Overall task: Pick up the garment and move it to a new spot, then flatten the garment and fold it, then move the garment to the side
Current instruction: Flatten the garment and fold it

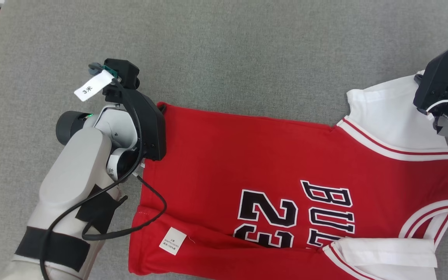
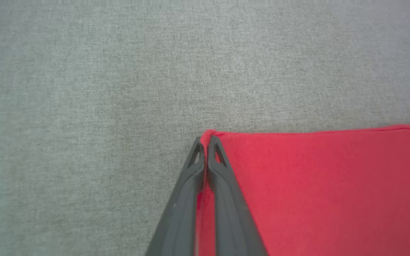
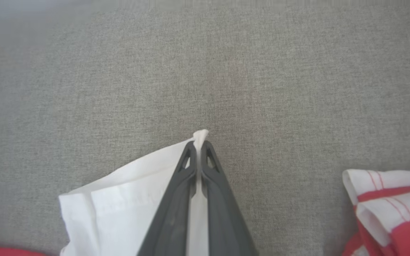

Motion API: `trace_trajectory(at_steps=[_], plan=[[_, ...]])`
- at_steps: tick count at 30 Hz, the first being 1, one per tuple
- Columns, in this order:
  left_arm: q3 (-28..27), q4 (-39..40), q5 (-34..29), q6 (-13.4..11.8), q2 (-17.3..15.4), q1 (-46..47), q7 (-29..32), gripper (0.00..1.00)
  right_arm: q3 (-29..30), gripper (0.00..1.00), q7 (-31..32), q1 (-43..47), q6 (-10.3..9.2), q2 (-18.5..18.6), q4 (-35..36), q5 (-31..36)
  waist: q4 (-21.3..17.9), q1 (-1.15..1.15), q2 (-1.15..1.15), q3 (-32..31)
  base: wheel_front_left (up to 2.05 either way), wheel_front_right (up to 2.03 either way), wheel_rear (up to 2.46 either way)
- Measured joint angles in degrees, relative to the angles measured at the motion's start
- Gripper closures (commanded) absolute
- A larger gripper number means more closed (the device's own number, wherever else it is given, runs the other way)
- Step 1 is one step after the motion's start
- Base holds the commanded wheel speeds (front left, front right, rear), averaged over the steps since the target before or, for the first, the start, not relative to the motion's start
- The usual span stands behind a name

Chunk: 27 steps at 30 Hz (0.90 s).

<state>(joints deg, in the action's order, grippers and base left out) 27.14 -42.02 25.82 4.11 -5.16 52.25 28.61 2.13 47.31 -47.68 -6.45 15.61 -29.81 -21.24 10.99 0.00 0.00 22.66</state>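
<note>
Cable (image 1: 165, 205) across garment (image 1: 247, 147) — grey mat (image 1: 247, 50)

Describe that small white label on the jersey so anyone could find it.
A red jersey lies on the grey surface. Near its lower left corner in the head view, left of the number 23, sits a small white label. Unlike the white sleeves, it's a tiny tilted square with print.

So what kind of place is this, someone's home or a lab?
Probably a robot test setup, not a home: a grey fabric-covered worktop, a red jersey laid out on it, and a taped cable bearing a paper tag.
</note>
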Motion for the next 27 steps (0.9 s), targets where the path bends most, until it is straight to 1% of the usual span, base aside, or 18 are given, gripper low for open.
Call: trace_trajectory(at_steps=[7,10,17,23,27], plan=[[0.0,-1.05,0.0,0.51,-0.77,-0.15,-2.04,1.0,1.92,1.0,-3.25,0.81,1.04,-0.9,0.97,-2.41,-0.79,0.0,0.0,-2.38,0.0,0.0,0.0],[0.13,-1.18,-0.01,0.55,-0.76,-0.38,-3.01,1.0,2.89,1.0,-4.08,2.77,2.04,-0.63,1.37,-3.21,-1.22,0.0,0.0,-3.54,0.0,0.0,0.0],[1.23,-1.03,0.0,1.46,-1.05,-4.35,-5.47,1.0,3.72,1.0,-5.06,11.33,6.49,-0.62,4.82,-6.64,-2.0,0.0,0.0,-6.54,0.0,0.0,0.0],[1.6,0.08,-0.09,1.55,-2.91,-8.01,-7.99,1.0,4.61,1.0,-5.8,18.16,10.26,-1.89,11.46,-10.25,-2.43,-0.01,0.0,-9.43,0.0,0.0,0.0],[1.66,0.77,-0.04,1.97,-3.23,-11.43,-9.51,1.0,4.86,1.0,-5.42,24.66,11.38,-2.77,16.95,-12.61,-2.69,-0.01,0.0,-11.51,0.0,0.0,0.0]])
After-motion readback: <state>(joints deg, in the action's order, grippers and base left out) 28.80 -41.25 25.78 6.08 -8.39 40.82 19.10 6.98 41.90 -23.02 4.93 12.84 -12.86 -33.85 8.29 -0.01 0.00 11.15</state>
